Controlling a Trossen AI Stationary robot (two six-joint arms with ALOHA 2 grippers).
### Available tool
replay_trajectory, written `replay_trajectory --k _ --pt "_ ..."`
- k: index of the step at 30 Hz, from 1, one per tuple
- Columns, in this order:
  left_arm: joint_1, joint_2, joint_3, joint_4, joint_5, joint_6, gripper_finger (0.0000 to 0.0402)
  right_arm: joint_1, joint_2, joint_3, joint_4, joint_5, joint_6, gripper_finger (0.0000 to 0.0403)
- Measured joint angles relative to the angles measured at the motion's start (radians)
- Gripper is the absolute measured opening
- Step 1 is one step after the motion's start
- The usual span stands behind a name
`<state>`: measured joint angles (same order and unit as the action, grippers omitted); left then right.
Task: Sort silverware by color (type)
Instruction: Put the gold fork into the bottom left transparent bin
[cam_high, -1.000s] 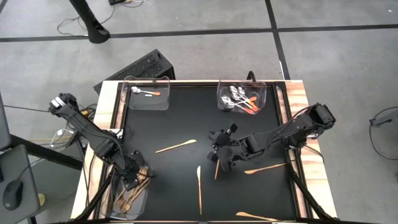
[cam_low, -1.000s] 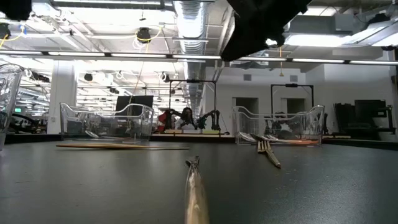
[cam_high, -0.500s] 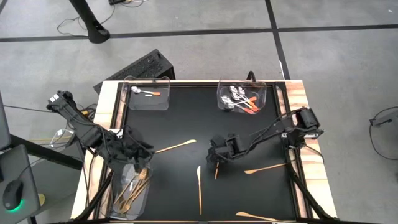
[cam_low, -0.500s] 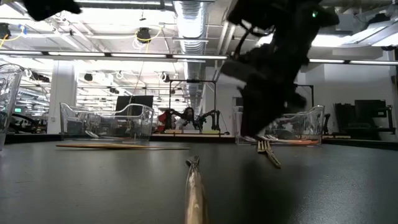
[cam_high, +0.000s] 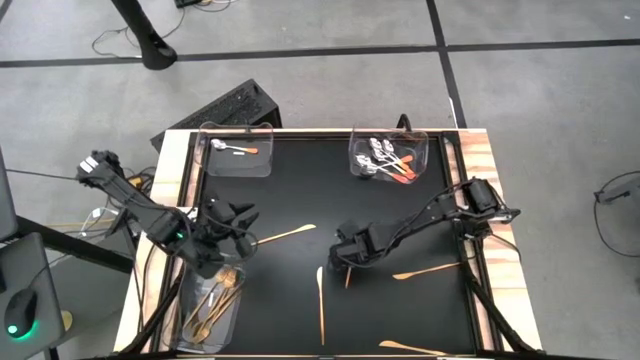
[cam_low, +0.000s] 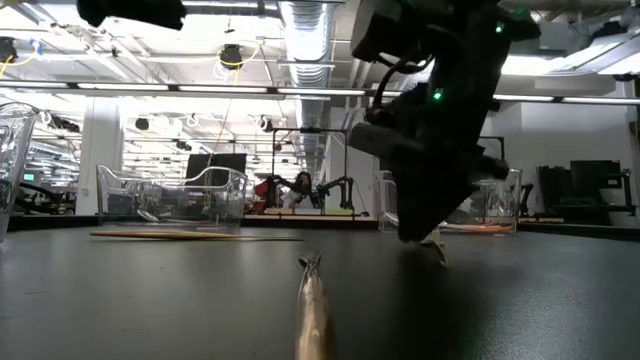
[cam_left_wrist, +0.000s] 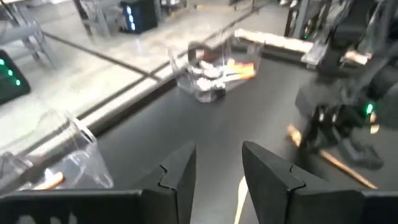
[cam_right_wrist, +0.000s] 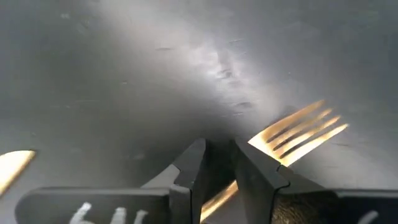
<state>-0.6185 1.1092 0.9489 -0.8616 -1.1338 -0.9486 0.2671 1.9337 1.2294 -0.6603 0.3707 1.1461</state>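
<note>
A gold fork (cam_right_wrist: 301, 134) lies flat on the black mat (cam_high: 290, 190), a little right of the middle. My right gripper (cam_right_wrist: 219, 165) points steeply down over it (cam_high: 345, 262), open, one finger on each side of the fork's handle (cam_right_wrist: 217, 194) just behind the tines. My left gripper (cam_left_wrist: 217, 180) is open and holds nothing. It hovers nearly level above the mat's left side (cam_high: 240, 215), just beyond the near-left tray (cam_high: 205, 310) of gold utensils. My right gripper stands astride the fork's handle (cam_right_wrist: 217, 194) from above, its fingers (cam_right_wrist: 255, 171) lying across the handle. The fork lies flat on the mat. I cannot tell whether the fingers touch it.
Slim gold pieces lie loose on the mat: one left of the middle (cam_high: 283, 236), one in front of the fork (cam_high: 320, 300), one at the right (cam_high: 425, 270), one by the near edge (cam_high: 410, 348). A far-left tray (cam_high: 237, 150) holds one spoon, a far-right tray (cam_high: 388, 158) several.
My right gripper has come down onto the fork, drifting slightly toward the table's left and tipping steeper. My left gripper has risen out of the near-left tray, moved toward the table's far side and middle, and turned from pointing down to nearly level.
</note>
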Motion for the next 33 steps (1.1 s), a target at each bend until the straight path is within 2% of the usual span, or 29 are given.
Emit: replay_trajectory --k 6,14,29,33 --pt "0.033 0.085 0.000 0.000 0.084 -0.045 0.0115 0.000 0.004 0.020 -0.120 0.010 0.092 0.0109" --pt "0.048 0.170 0.000 0.000 0.084 -0.077 0.0115 0.021 0.005 0.020 -0.152 -0.019 0.166 0.0109" --pt "0.071 0.185 0.000 0.002 0.089 -0.088 0.0115 0.086 0.002 0.022 -0.146 -0.109 0.269 0.0109" --pt "0.071 0.185 0.000 0.008 0.080 -0.088 0.0115 0.095 0.002 0.022 -0.165 -0.089 0.268 0.0109"
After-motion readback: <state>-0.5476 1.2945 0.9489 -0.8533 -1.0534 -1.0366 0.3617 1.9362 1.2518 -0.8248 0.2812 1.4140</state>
